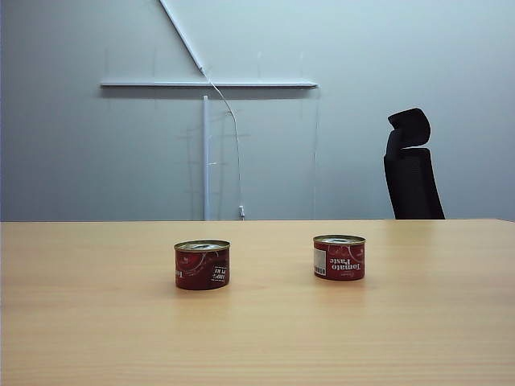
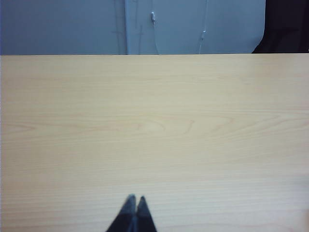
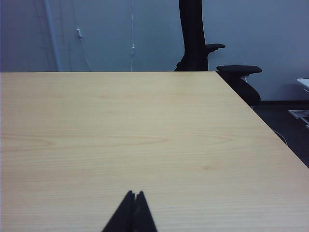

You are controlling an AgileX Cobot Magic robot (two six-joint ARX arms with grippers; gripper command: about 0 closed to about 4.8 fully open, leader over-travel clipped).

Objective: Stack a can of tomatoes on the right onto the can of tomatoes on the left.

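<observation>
Red tomato cans sit apart on the counter: left can at nine o'clock, right can at three. Left pincer and right pincer hover pinched tight, empty. Nothing begun; the right pincer must open and reach.

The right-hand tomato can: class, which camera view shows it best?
The exterior view: the right-hand can stands upright on the table, label legible. Neither wrist view shows it, only bare tabletop beyond the shut left gripper and right gripper.
</observation>
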